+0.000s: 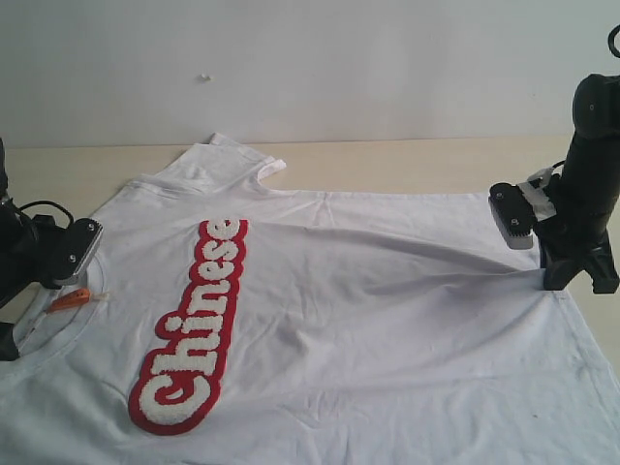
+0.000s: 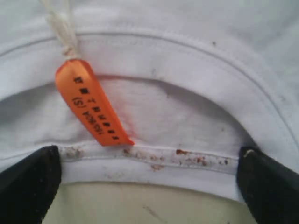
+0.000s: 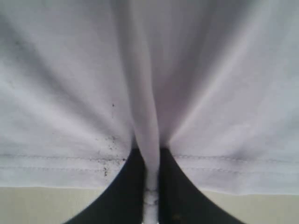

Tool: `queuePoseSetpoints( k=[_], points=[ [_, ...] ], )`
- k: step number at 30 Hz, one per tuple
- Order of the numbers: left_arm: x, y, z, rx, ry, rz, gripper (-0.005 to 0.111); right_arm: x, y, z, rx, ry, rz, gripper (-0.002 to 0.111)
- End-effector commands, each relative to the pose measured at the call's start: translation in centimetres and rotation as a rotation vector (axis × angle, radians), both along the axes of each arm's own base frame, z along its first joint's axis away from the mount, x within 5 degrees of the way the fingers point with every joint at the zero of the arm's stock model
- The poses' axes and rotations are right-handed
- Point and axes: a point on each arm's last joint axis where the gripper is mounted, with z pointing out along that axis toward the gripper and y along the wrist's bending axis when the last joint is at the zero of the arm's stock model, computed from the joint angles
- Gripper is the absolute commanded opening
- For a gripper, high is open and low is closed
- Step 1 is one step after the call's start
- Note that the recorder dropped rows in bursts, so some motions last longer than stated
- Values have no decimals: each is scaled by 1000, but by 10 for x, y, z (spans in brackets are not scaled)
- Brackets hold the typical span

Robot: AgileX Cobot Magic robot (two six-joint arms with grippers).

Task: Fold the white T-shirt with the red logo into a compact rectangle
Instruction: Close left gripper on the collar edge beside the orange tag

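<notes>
Now | left jaws wide at the collar (image 2: 154, 158) of the white T-shirt (image 1: 387, 291) | right jaws pinched shut on its hem (image 3: 56, 163) | I should close left before lifting evenly.

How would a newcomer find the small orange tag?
Find the white T-shirt spread across the table and follow it to the collar, by the left gripper. The orange tag lies there on white string, the only orange item, printed with black characters.

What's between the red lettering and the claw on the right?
Only creased fabric of the white T-shirt, from the red logo to the right gripper; the exterior view shows it.
</notes>
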Motion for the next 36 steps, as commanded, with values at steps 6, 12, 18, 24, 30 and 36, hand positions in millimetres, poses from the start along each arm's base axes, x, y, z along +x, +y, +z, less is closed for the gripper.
queuePoseSetpoints(
  k=[6,12,18,24,30,36],
  points=[
    [-35,5,-88,4,192,6,105,-3,-4,-9,-24,31,19,0],
    [-35,5,-88,4,192,6,105,-3,-4,-9,-24,31,19,0],
    [-36,5,-88,5,201,6,105,-3,-4,-9,-24,31,19,0],
    [-36,5,-88,5,201,6,105,-3,-4,-9,-24,33,19,0],
    [-32,5,-89,0,158,4,96,-3,-4,-9,-24,33,19,0],
    [-34,5,-89,2,173,7,17,-3,-4,-9,-24,33,19,0]
  ],
)
